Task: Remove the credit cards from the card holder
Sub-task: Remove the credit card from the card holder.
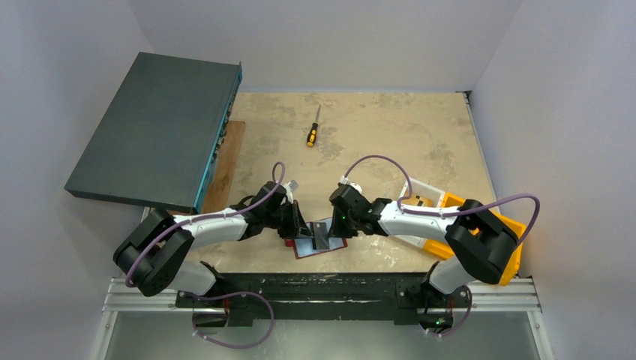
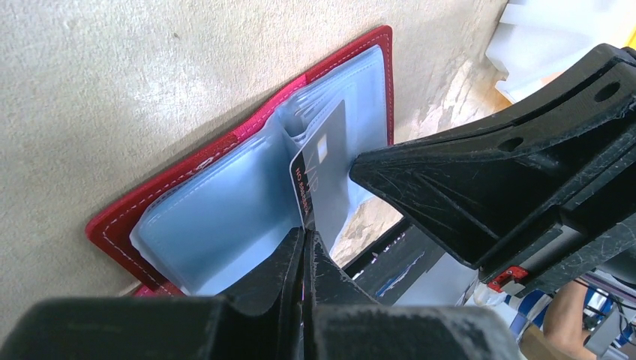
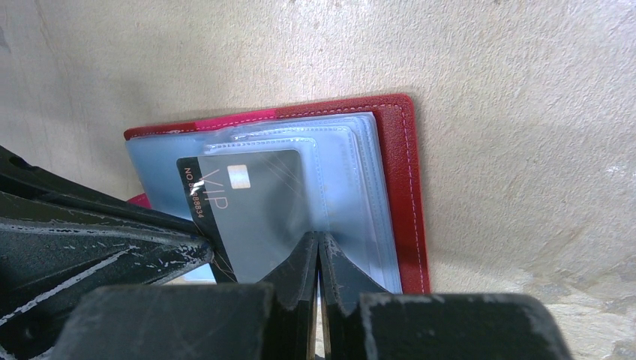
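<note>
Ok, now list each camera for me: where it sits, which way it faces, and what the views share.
Top external: above and behind the robot, looking down at the table; left arm and right arm show.
Left wrist: on the left arm, looking along the left gripper at the card holder; right gripper opposite.
Right wrist: mirrored, right gripper low centre, left gripper opposite.
Shared: both wrist views show the grey card.

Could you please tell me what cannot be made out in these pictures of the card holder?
- Top external view: the left gripper and right gripper cover part of the card holder.
- Both wrist views: the cloudy sleeves hide whether more cards lie behind the grey VIP card.
- Wrist views: the card's printed number is too small to read fully.
</note>
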Controlling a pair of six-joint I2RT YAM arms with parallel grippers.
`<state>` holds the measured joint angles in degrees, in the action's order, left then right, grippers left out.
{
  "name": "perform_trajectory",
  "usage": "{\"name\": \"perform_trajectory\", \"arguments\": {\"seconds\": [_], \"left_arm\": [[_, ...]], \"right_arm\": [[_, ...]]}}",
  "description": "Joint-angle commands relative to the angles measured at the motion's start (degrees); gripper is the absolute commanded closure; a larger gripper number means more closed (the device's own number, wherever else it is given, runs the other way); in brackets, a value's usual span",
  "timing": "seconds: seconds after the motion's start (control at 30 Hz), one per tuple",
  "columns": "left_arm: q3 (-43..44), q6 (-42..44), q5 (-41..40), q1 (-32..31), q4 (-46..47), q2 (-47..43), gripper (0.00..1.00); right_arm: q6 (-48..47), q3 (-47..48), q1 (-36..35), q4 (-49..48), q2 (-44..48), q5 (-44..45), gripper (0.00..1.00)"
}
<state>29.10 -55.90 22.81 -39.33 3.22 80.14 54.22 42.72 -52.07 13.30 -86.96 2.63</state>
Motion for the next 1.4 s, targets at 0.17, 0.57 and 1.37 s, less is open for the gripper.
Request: {"name": "perform_trajectory", "arguments": {"seconds": [0.17,0.57,1.37], "left_arm": [[-0.97,1.37,0.26,0.96,1.2,-2.54,0.86],[0.23,0.09,2.02,0.92,4.78,3.6,0.73],[-0.59,0.52,2.11,1.23,0.15,-1.84,0.99]], "right_arm": [[-1.22,-3.34,1.27,5.36,-1.54,4.09,1.0],[-1.28,-3.52,1.27,3.31,-2.61,2.02,1.0],[-0.87,-4.11,1.35,3.59,-3.04,2.92,1.0]]}}
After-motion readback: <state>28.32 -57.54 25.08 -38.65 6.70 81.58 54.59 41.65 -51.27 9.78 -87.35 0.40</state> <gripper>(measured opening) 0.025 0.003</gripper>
